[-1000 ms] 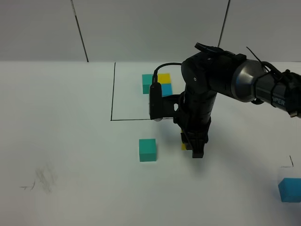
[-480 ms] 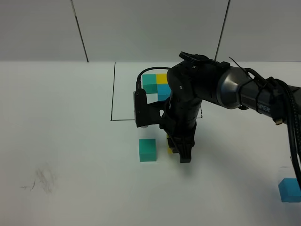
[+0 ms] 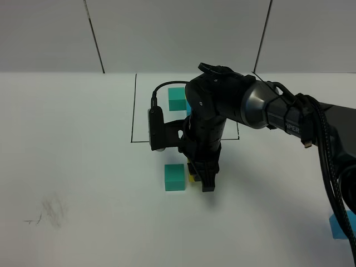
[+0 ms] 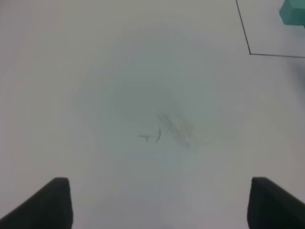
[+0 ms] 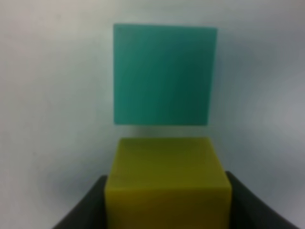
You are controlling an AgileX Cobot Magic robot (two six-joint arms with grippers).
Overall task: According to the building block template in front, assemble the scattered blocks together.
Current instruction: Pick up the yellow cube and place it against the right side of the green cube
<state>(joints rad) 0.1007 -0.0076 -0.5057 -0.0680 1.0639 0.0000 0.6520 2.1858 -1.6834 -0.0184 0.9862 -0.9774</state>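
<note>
Near the black-framed template (image 3: 177, 99), we see our right tool (image 3: 202, 181) gripping the yellow cube (image 5: 167, 181) just beside the teal-green cube (image 3: 174, 177) on the bench (image 3: 83, 167) — the blue cube (image 3: 336, 228) lies well apart; our left tool (image 4: 157, 205) stands wide, holding nothing.

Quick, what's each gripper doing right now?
Left gripper: open, holding nothing.
Right gripper: closed on the yellow block.
</note>
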